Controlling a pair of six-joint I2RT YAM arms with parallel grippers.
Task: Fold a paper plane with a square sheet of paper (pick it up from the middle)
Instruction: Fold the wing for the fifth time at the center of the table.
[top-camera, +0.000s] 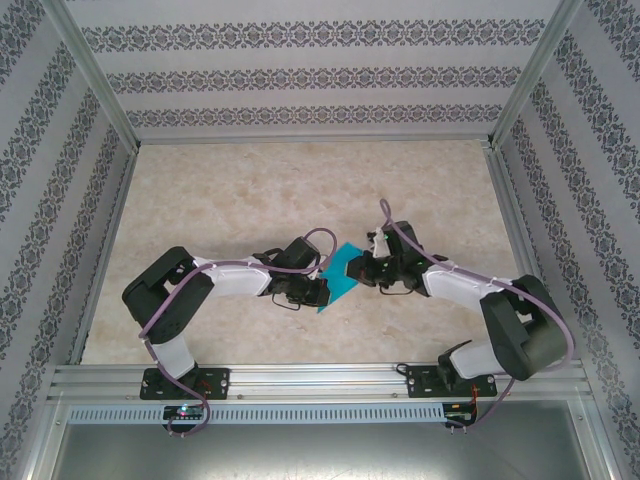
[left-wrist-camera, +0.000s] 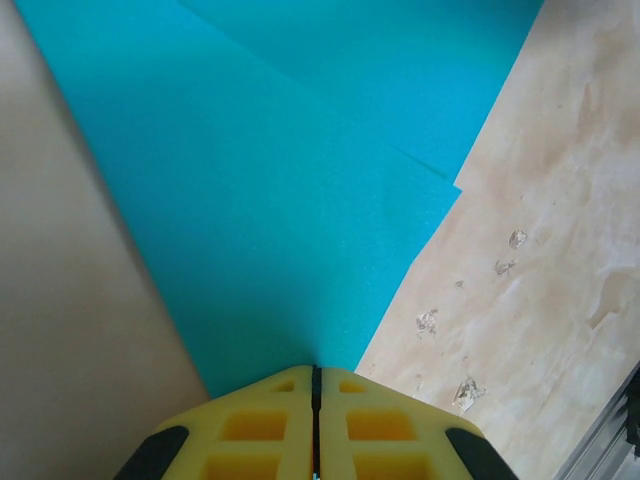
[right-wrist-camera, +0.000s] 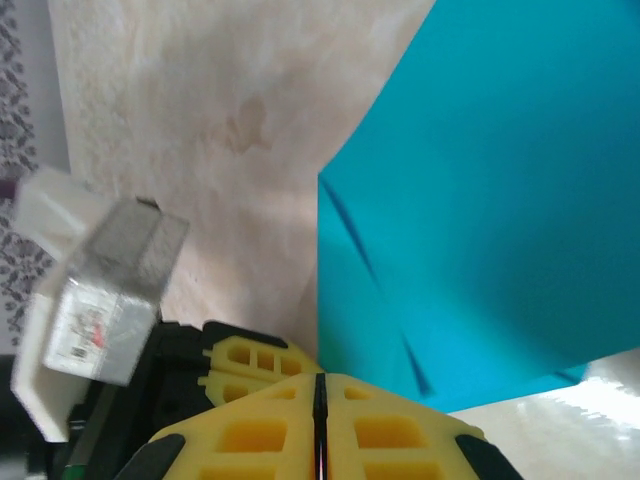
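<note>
Paper (top-camera: 342, 268) in left pincer (left-wrist-camera: 316, 372), right pincer (right-wrist-camera: 320, 378), marbled table (top-camera: 250, 200)

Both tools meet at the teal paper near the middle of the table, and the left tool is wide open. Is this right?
Not quite: the left tool is shut on the teal paper, its jaws pressed together, as the left wrist view shows. The rest is right.

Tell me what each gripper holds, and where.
Both pinch the sheet of paper: left gripper at a tapering corner, right gripper at the opposite edge.
</note>
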